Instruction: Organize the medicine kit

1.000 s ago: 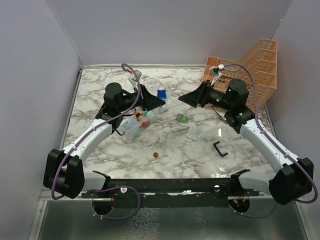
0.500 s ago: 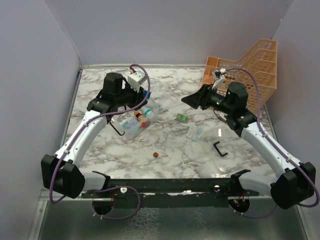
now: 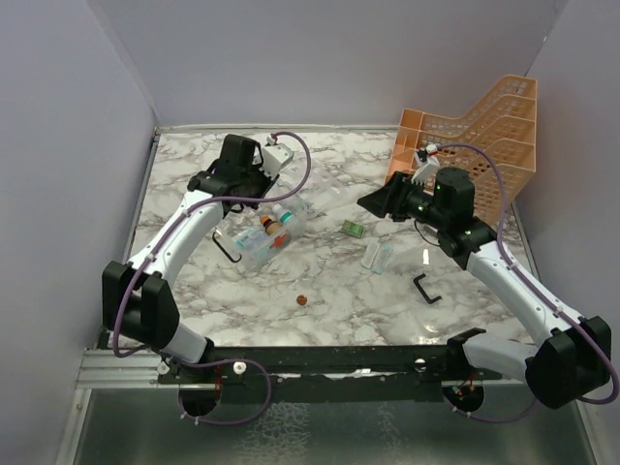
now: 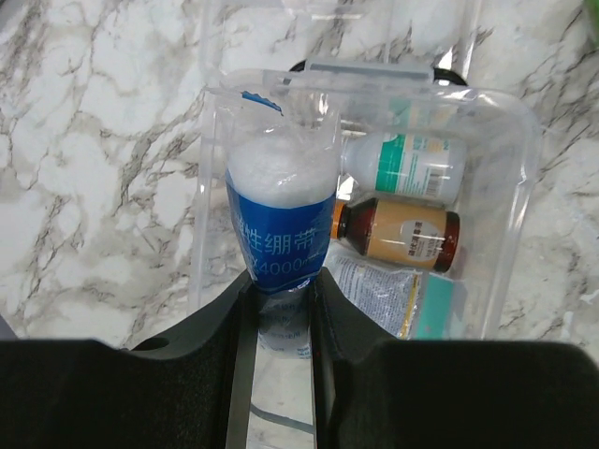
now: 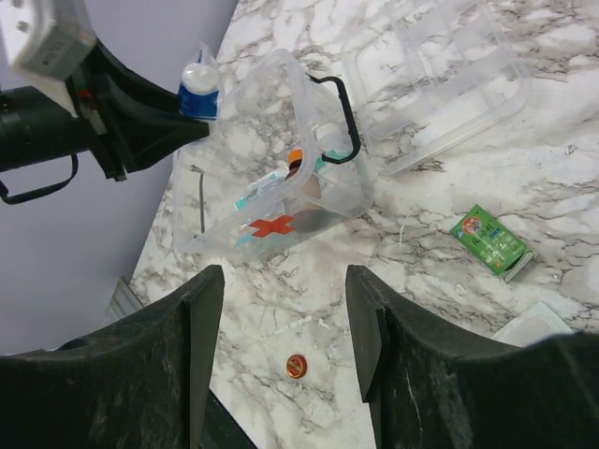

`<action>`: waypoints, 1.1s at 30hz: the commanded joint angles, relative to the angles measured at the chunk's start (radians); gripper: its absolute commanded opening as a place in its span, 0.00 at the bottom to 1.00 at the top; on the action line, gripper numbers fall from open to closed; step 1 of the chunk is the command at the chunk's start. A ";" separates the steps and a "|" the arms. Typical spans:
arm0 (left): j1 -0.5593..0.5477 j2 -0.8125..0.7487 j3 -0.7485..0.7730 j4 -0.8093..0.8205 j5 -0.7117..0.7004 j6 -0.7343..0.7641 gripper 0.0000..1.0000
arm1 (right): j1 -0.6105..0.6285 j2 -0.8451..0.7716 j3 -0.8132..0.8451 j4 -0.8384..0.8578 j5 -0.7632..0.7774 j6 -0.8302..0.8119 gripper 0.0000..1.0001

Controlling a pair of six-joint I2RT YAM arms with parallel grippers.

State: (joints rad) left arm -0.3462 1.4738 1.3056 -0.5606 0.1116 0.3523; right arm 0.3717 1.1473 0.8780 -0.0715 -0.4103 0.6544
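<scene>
Currently the medicine kit stands on the left-centre of the marble bench with its top open. The left pincer hangs directly above it, nose down. Its jaws are clamped on the lower end of a blue-labelled container in clear wrapping. In the left wrist view this container covers the left part of the kit's opening. A white bottle with a green label, an amber bottle and a printed sachet lie inside the kit, to the right of the container. Whether the container touches the kit wall cannot be determined. The right pincer hovers over the bench, well apart from the kit and to its right. Its jaws stand apart and hold nothing. A clear lid lies flat on the bench just beside the kit. A green box lies on the bench between the kit and the right pincer. An orange mesh rack occupies the far right corner.
</scene>
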 commanded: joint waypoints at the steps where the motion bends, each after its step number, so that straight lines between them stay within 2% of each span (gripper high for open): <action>1: -0.022 0.070 0.018 -0.063 -0.134 0.077 0.05 | 0.002 -0.036 0.015 -0.019 0.053 -0.045 0.55; 6: -0.042 0.160 0.043 -0.074 -0.203 0.062 0.06 | 0.002 -0.062 -0.015 -0.019 0.053 -0.046 0.55; 12: -0.115 0.322 0.139 -0.093 -0.430 0.037 0.11 | 0.004 -0.074 -0.031 -0.016 0.058 -0.044 0.55; 16: -0.120 0.377 0.171 -0.095 -0.456 0.021 0.13 | 0.003 -0.072 -0.022 -0.020 0.060 -0.051 0.55; 19: -0.120 0.393 0.181 -0.093 -0.470 0.020 0.18 | 0.008 -0.070 -0.016 -0.023 0.065 -0.057 0.55; 29: -0.119 0.415 0.162 -0.061 -0.485 -0.012 0.44 | 0.015 -0.070 -0.019 -0.020 0.064 -0.061 0.55; 33: -0.118 0.426 0.179 -0.060 -0.511 -0.026 0.49 | 0.015 -0.076 -0.025 -0.019 0.064 -0.060 0.55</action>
State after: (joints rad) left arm -0.4660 1.8786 1.4502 -0.6357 -0.3431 0.3504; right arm 0.3805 1.0920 0.8589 -0.0906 -0.3706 0.6109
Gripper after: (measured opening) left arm 0.474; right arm 0.548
